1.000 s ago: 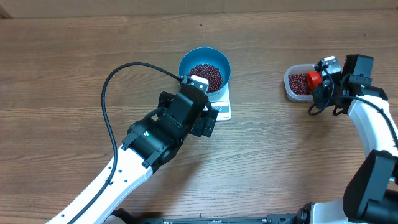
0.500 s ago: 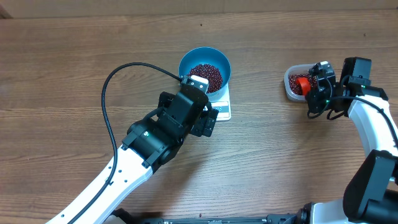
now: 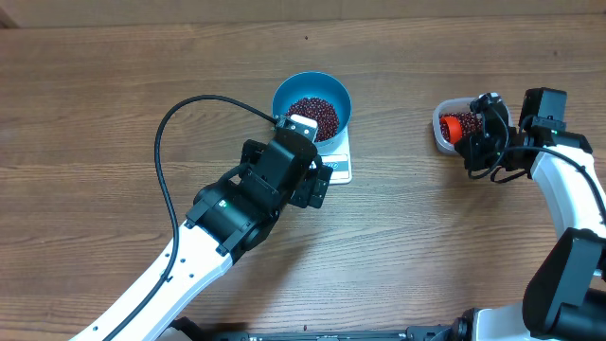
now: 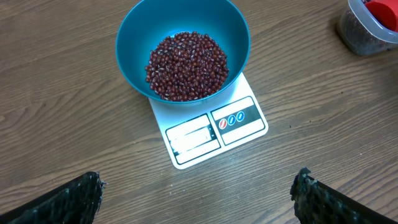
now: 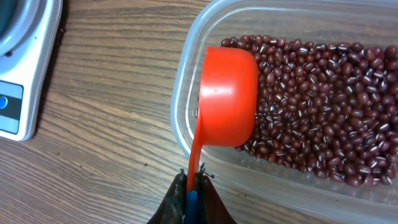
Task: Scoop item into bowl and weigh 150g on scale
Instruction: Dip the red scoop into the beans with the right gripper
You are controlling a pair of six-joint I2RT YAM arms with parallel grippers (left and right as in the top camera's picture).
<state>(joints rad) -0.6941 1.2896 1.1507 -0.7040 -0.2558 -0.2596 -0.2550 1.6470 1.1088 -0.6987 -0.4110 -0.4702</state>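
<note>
Right claw (image 5: 193,190) pinched shut on the red scoop (image 5: 227,99) handle, cup out front over beans (image 5: 323,106) in the tub (image 5: 180,115), guessing for a reload. Left claw (image 4: 196,199) gaping, empty, scale (image 4: 211,134) just ahead for reading.

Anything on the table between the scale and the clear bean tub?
Nothing. Only bare wooden table separates the scale from the tub. This is clearest in the overhead view, and the right wrist view agrees.
</note>
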